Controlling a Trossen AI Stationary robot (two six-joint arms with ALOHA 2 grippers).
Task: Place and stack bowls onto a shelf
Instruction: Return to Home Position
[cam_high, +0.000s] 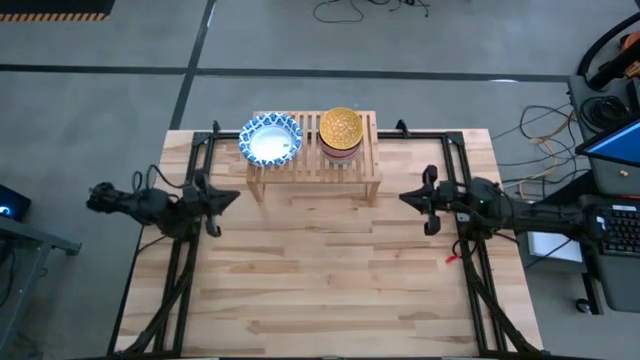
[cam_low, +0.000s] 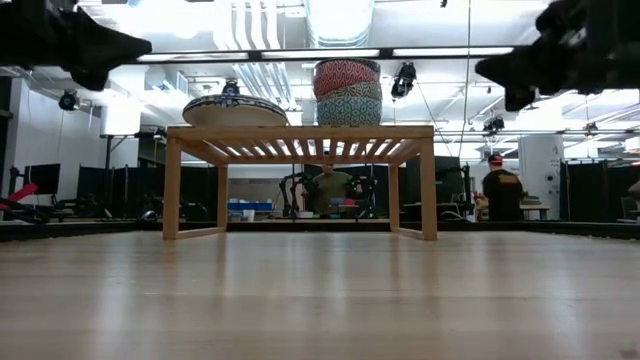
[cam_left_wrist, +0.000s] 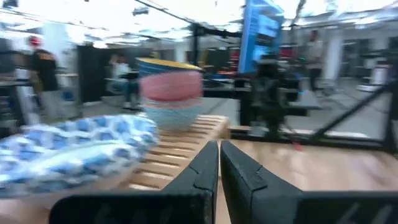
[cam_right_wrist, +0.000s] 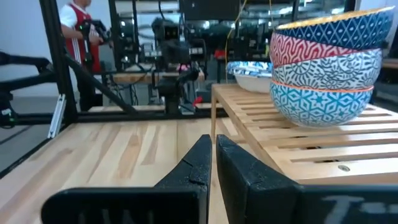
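A light-wood slatted shelf (cam_high: 315, 160) stands on short legs at the table's far middle. On its left part rests a stack of wide white bowls with blue patterned rims (cam_high: 271, 140) (cam_low: 235, 109) (cam_left_wrist: 74, 146). On its right half rests a stack of smaller patterned bowls, yellow inside on top (cam_high: 341, 130) (cam_low: 347, 92) (cam_right_wrist: 326, 62). My left gripper (cam_high: 232, 199) (cam_left_wrist: 219, 163) hovers left of the shelf, shut and empty. My right gripper (cam_high: 406, 198) (cam_right_wrist: 213, 158) hovers right of the shelf, shut and empty.
The shelf's right end (cam_high: 365, 150) carries nothing. Bare wooden table (cam_high: 330, 270) stretches between the arms and toward the near edge. Dark arm frames (cam_high: 190, 260) (cam_high: 475, 270) run along both sides. People stand in the room beyond the table (cam_low: 501, 190).
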